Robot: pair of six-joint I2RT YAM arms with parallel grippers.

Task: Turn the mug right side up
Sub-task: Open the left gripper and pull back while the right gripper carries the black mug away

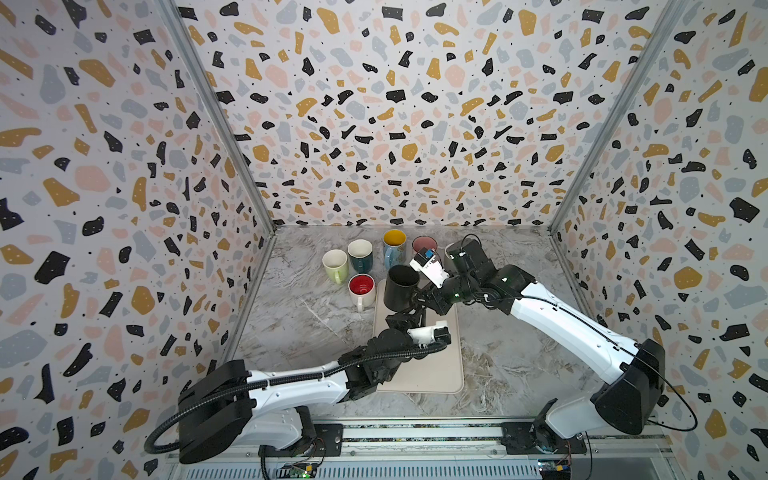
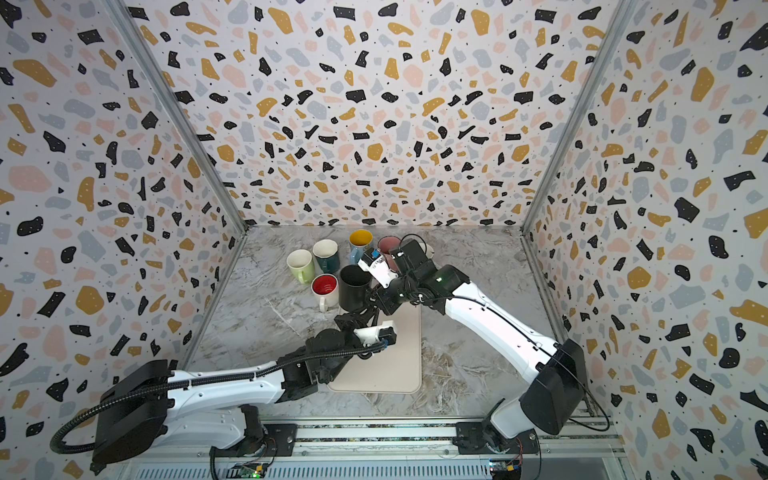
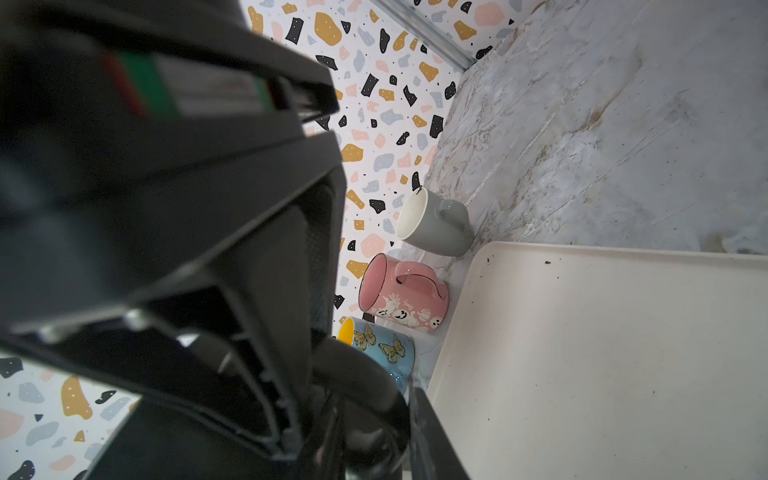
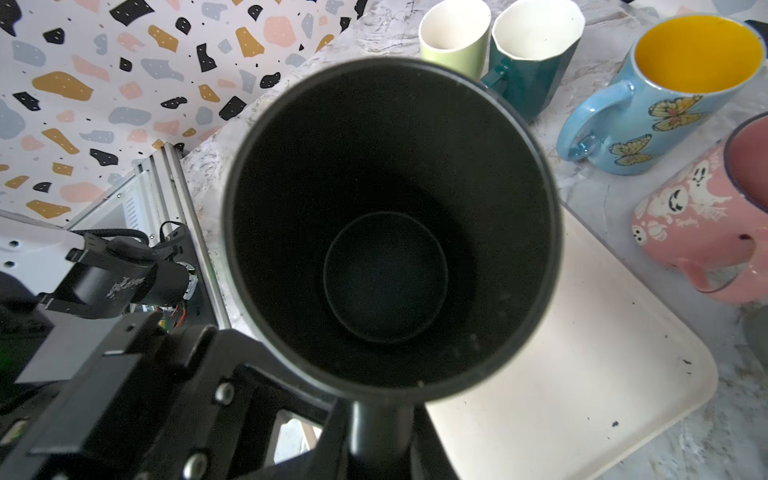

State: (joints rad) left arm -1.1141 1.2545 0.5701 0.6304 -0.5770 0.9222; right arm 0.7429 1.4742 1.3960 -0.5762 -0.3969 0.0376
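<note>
The black mug [image 1: 401, 291] [image 2: 354, 289] is held off the beige tray [image 1: 428, 365], mouth up and tipped slightly. In the right wrist view I look straight into the black mug [image 4: 390, 232]. My right gripper [image 1: 417, 298] [image 4: 382, 440] is shut on its handle, which shows between the jaws. My left gripper [image 1: 405, 318] [image 3: 382, 436] sits just under the mug at the handle's lower end. Its jaws are slightly apart, with a thin sliver of light beside the handle [image 3: 365, 386].
Upright mugs stand behind and left of the tray: red-inside white [image 1: 361, 289], light green [image 1: 335, 265], teal [image 1: 360, 254], blue butterfly [image 1: 394, 245], pink [image 1: 424, 245]. A grey mug [image 3: 434, 224] stands beyond the pink one. Patterned walls close in three sides.
</note>
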